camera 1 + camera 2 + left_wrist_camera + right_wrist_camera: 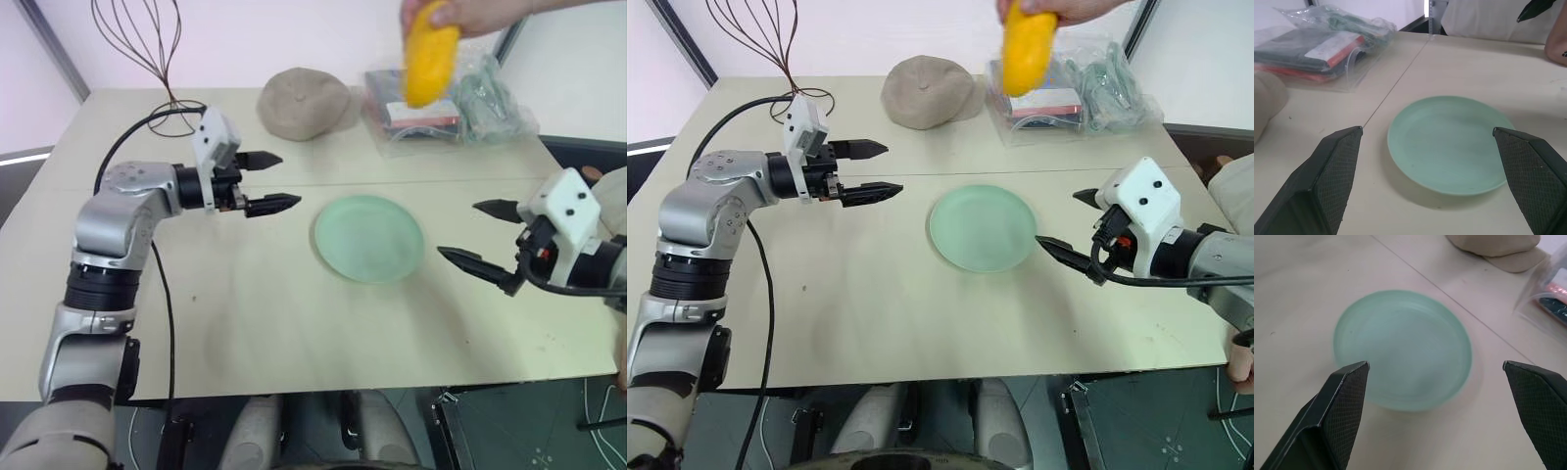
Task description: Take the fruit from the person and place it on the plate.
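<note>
- Our left gripper (276,181) and right gripper (477,234) hang spread wide, empty, flanking the plate (368,238).
- Head views add the person's hand (460,14) holding the fruit (429,61) above the table's far side.

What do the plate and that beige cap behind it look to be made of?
Plate: pale mint green, matte and faintly translucent at the rim, so likely frosted glass or plastic; can't tell which. Cap: soft woven fabric, judging by its slumped, rounded shape and dull surface.
</note>
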Robot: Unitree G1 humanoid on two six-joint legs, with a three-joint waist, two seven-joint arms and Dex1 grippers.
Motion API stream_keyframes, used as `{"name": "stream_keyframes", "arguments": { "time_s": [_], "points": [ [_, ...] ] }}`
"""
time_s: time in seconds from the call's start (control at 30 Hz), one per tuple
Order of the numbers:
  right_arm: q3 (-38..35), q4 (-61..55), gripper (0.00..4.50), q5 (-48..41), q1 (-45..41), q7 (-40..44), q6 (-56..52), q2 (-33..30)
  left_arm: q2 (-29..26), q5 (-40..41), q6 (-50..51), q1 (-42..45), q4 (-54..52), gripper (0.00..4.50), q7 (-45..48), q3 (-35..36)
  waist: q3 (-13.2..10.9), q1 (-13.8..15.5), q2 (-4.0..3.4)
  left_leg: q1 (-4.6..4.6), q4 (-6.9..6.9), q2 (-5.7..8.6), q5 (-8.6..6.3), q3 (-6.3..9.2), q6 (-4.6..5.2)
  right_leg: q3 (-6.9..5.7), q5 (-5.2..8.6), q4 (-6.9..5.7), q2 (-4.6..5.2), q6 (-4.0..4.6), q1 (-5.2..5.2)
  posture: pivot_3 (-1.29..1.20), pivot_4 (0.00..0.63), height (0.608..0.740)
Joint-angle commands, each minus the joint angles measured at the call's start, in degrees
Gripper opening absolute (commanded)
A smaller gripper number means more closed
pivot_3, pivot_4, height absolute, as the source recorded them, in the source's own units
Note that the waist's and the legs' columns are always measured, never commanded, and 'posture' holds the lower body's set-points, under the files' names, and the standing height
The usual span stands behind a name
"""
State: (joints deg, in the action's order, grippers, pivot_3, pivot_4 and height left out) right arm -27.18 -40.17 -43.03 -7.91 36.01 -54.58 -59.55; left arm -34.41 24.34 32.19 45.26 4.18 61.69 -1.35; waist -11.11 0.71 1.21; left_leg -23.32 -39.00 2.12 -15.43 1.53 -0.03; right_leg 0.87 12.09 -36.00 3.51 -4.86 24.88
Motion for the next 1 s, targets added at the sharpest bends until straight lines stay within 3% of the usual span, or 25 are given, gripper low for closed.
{"name": "stream_keyframes", "arguments": {
  "time_s": [0.03,0.3,0.57,0.73,1.0],
  "points": [
    [-0.41,0.49,4.5,-1.99,-5.53,-3.07,0.45,1.83,0.33,0.39,-0.93,2.11,-0.25,4.47,-0.48,0.93,0.0,-0.07,0.0,0.0,0.0,0.0,0.0,0.0,0.0,0.0,0.0,0.0,0.0,0.0,0.0,0.0,0.15,0.74],
    [-0.08,7.08,4.5,-21.97,-28.97,-27.98,-10.73,16.97,0.9,0.04,-1.78,2.6,0.76,4.47,-0.68,0.91,-0.02,-0.23,-0.03,-0.02,0.02,-0.03,0.0,0.02,0.0,0.04,-0.02,-0.03,0.01,-0.02,0.05,0.0,0.15,0.74],
    [5.22,9.72,4.5,-32.21,-35.45,-45.14,-11.84,22.2,1.03,-0.16,-2.45,2.7,1.29,4.47,-0.84,0.83,-0.02,-0.1,-0.03,-0.11,0.06,0.0,-0.04,0.01,0.07,0.05,-0.09,0.02,0.13,-0.13,0.13,0.0,0.15,0.74],
    [9.13,11.91,4.5,-30.66,-37.25,-48.21,-10.48,23.42,0.99,-0.21,-2.73,2.58,1.22,4.47,-1.12,0.84,-0.03,-0.28,-0.05,-0.11,0.07,0.0,-0.04,0.0,0.07,0.05,-0.06,0.01,0.12,-0.06,0.15,0.0,0.15,0.74],
    [11.79,15.83,4.5,-25.17,-39.45,-45.98,-7.95,22.91,0.52,0.11,-2.13,1.83,-0.2,4.47,-1.72,1.2,-0.03,-0.47,-0.05,-0.11,0.08,0.0,-0.04,-0.01,0.08,0.04,-0.1,0.0,0.06,-0.14,0.16,0.0,0.15,0.74]
  ]
}}
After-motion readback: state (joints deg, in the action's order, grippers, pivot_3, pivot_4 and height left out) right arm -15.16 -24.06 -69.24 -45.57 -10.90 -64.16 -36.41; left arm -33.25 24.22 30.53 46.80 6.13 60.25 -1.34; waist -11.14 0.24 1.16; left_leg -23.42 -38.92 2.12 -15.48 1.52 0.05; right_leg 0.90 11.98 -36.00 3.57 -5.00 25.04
